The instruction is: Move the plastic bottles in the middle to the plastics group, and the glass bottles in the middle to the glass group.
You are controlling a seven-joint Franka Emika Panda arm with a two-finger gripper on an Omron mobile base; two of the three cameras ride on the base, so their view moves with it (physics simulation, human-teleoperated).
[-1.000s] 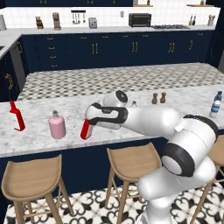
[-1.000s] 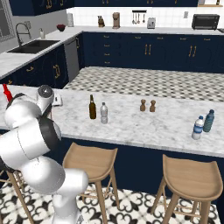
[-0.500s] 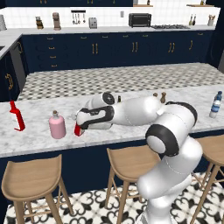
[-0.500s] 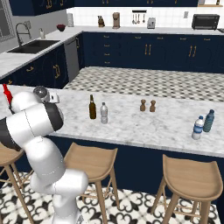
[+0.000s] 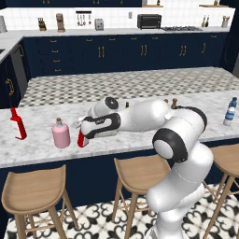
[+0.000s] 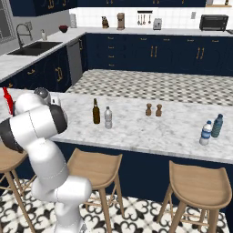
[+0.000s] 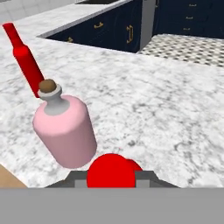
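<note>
My gripper (image 5: 85, 132) is shut on a red glass bottle (image 5: 82, 139), held low over the counter just right of the squat pink flask (image 5: 60, 134). Whether the bottle's base touches the marble I cannot tell. Another red bottle (image 5: 17, 124) stands further left. In the hand view the held red bottle (image 7: 111, 171) sits between my fingertips, with the pink flask (image 7: 65, 129) close on the left and the other red bottle (image 7: 24, 59) behind it. The brown bottle (image 6: 96, 111) and the small clear plastic bottle (image 6: 108, 118) stand together mid-counter. The blue-labelled water bottle (image 6: 206, 133) is far right.
Two small brown shakers (image 6: 154, 110) stand on the marble island (image 6: 136, 127) behind the middle. A darker bottle (image 6: 218, 126) stands beside the water bottle. Wooden stools (image 5: 32, 191) line the near side under the counter edge.
The arm has swung left and carried the red bottle closer to the pink flask. Over the last half second it has barely moved.
</note>
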